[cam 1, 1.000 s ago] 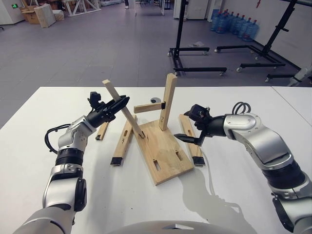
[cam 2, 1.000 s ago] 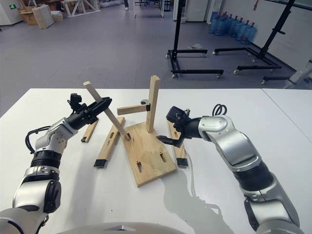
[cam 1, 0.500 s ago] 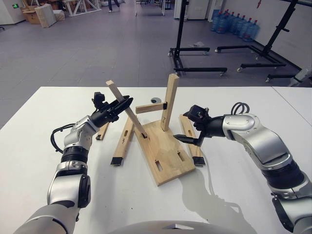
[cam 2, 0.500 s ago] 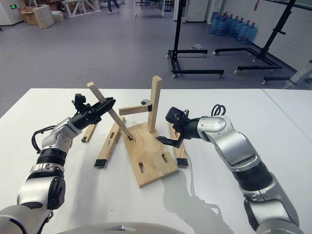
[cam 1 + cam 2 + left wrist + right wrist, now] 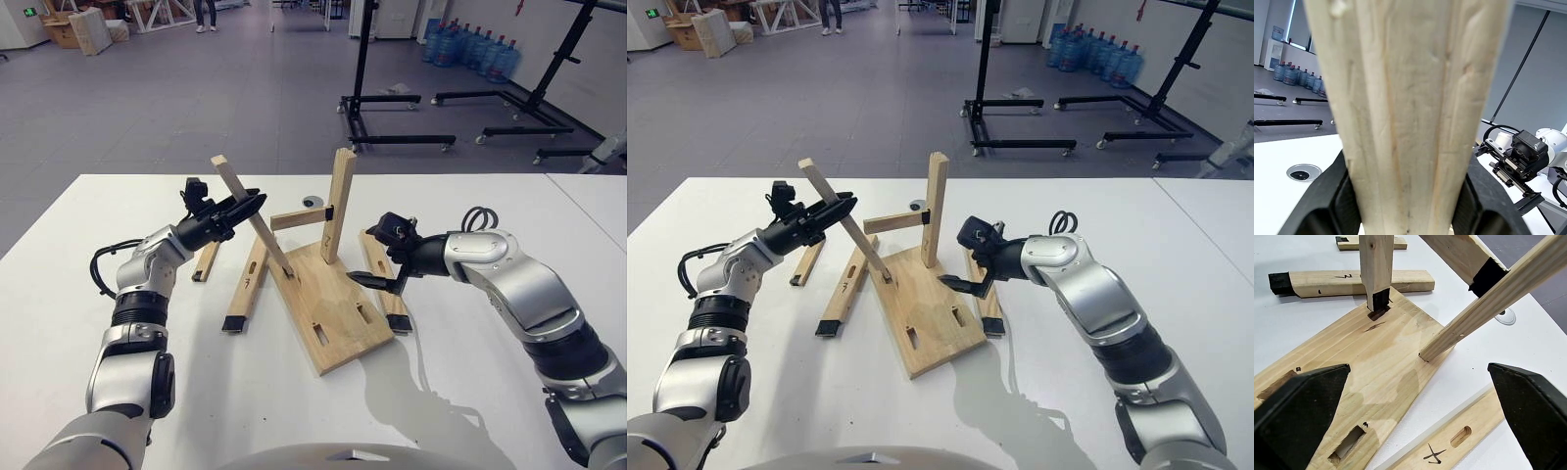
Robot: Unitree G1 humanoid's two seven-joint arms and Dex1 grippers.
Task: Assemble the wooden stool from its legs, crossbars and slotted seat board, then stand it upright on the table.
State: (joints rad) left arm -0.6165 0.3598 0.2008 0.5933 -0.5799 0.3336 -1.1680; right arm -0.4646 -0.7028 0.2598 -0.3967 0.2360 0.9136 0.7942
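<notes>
Left gripper [image 5: 240, 208] clamped on tilted leg [image 5: 261, 228]: pale wood, black-tipped lower end in slot of seat board [image 5: 333, 318]. Board flat mid-table, light plank. Upright leg [image 5: 338, 206] with crossbar [image 5: 299, 217] at far edge. Right gripper [image 5: 370, 257] wide open, holding nothing, over board's right edge.

Tilted leg [image 5: 1405, 112]: both ends cut off (left wrist view).
Loose leg [image 5: 393, 308]: middle hidden behind the right gripper [image 5: 368, 257].
</notes>
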